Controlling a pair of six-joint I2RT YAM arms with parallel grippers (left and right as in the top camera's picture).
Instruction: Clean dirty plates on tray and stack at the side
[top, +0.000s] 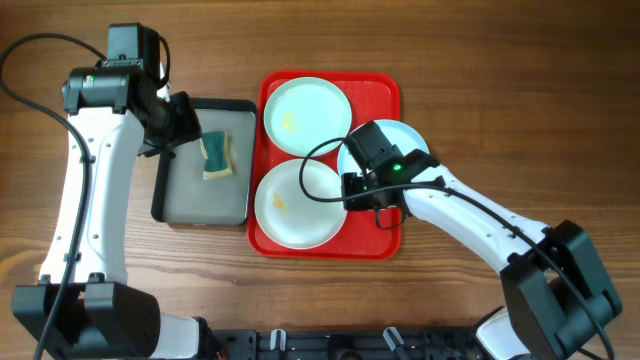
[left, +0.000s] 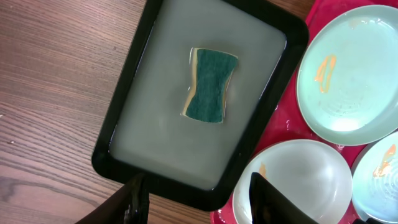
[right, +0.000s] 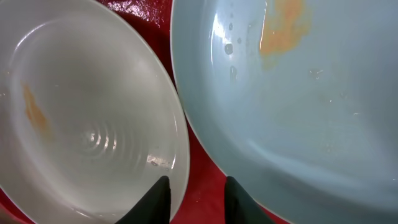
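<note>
Right gripper (right: 196, 186), jaws parted astride the white plate (right: 93, 112) at its rim, holds nothing yet; next it must pinch and lift.

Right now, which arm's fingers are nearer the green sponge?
Left. The left fingers hang open at the black tray's edge, near the sponge; the right fingers straddle the white plate's rim on the red tray.

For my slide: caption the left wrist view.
Green sponge in the black tray; three smeared plates wait alongside.
</note>
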